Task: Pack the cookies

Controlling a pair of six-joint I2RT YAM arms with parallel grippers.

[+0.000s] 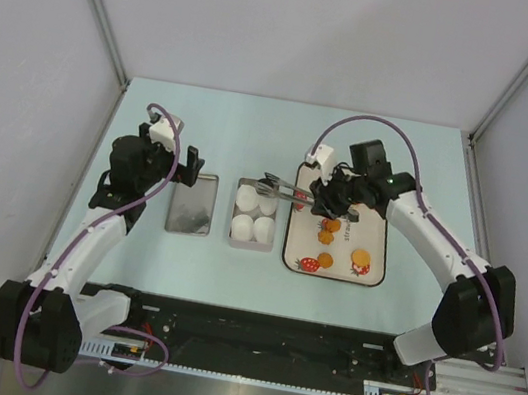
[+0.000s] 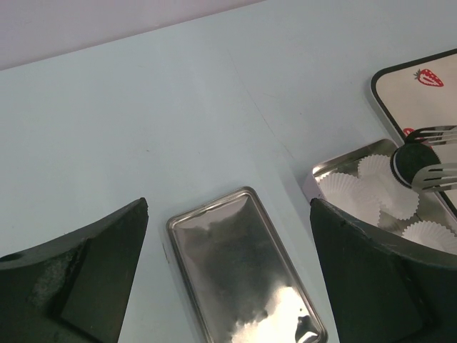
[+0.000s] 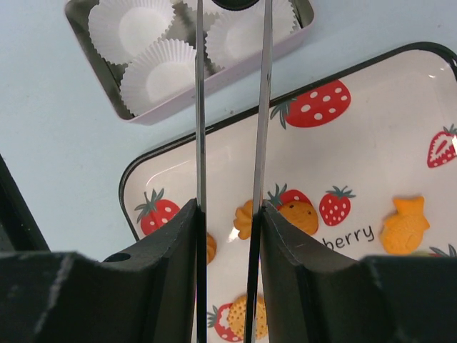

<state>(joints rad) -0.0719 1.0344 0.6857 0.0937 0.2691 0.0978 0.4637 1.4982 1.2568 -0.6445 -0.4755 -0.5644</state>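
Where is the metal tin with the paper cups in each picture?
Top view: the tin sits at centre, between the lid and the strawberry tray.
Left wrist: the tin is at the right side, cut off by the picture's edge.
Right wrist: the tin is at top left, with the tongs crossing over it.
Shared landmark: the strawberry tray, beside the tin in all three.

In the right wrist view, the black cookie (image 3: 235, 3) and tongs (image 3: 199, 107) are cut by the top edge, the tray (image 3: 385, 93) by the right.
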